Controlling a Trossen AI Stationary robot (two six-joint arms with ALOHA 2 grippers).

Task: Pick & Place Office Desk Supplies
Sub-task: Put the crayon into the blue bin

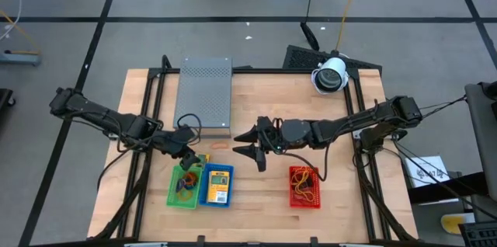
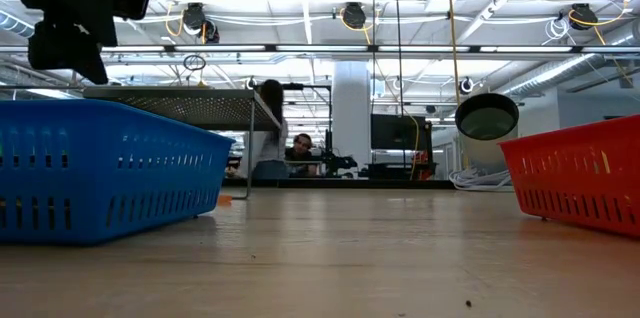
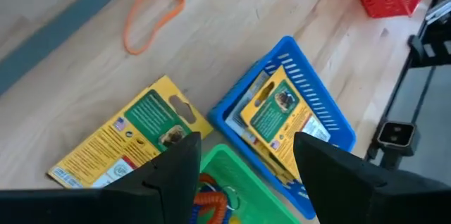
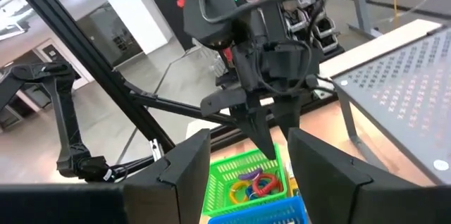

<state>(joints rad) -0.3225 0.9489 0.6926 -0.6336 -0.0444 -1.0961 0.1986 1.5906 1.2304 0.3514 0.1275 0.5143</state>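
Packet (image 3: pixel 123 141) lay flat on the table beside the green bin (image 3: pixel 232 182); left gripper (image 3: pixel 243 164) hovered above, fingers apart, empty. Step: reaching. Next: descend squarely, close on it. Right gripper (image 1: pixel 247 144) waited mid-table, open.

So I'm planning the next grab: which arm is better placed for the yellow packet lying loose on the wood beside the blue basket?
Left, probably. The left gripper hangs open right over the loose yellow packet, next to the blue basket. The right gripper, also open, sits mid-table, farther away.
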